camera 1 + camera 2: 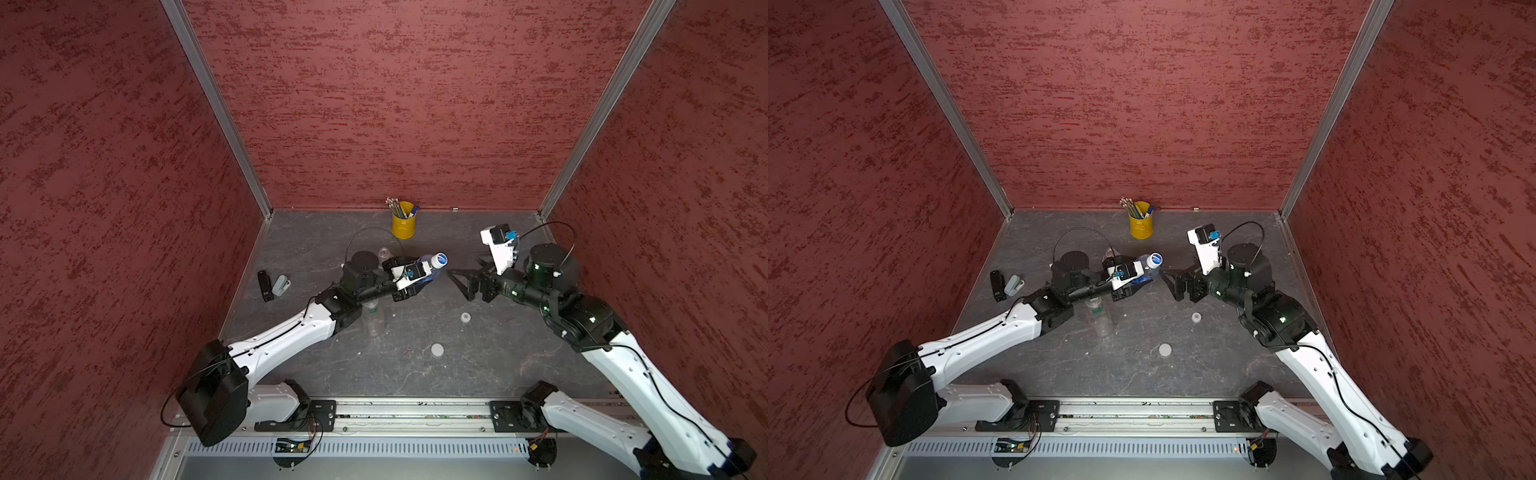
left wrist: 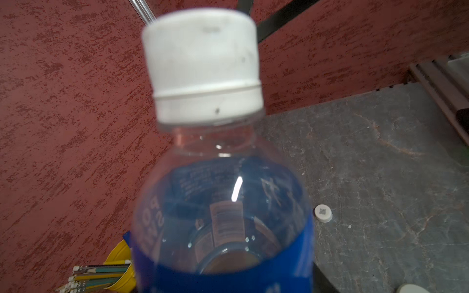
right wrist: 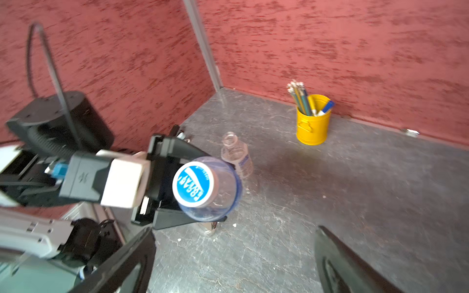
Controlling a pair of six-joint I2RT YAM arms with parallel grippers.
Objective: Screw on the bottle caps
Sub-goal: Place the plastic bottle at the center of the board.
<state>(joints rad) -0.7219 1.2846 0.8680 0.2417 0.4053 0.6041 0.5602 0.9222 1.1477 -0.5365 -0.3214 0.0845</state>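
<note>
Seen from above, a dark stone-patterned bench (image 1: 415, 374) sits inside red walls, with two robot arms reaching in from the near edge. The left end effector (image 1: 417, 279) is clamped on the blue-labelled bottle (image 2: 223, 203), held off the bench near its middle and tilted, neck pointing right. The blue-and-white cap (image 1: 439, 260) sits on its neck. The right end effector (image 1: 459, 285) has its jaws wide apart, just right of that cap, touching nothing.

Risks, as a judgement: how far the cap is threaded cannot be told, and if it is loose it could drop off the tilted neck. The thin bottle wall could buckle or spin in the clamp under a twist. The left arm passes over the clear bottle with a green neck band (image 1: 371, 316), so lowering it could knock that bottle over.

The held bottle looks empty. The white-labelled bottle (image 3: 237, 157), uncapped beyond the left arm, also looks empty. A yellow cup (image 1: 403, 226) at the far wall holds pencils. On the bench lie the small marked white cap (image 1: 465, 317) and, nearer, the wide white cap (image 1: 437, 350).
</note>
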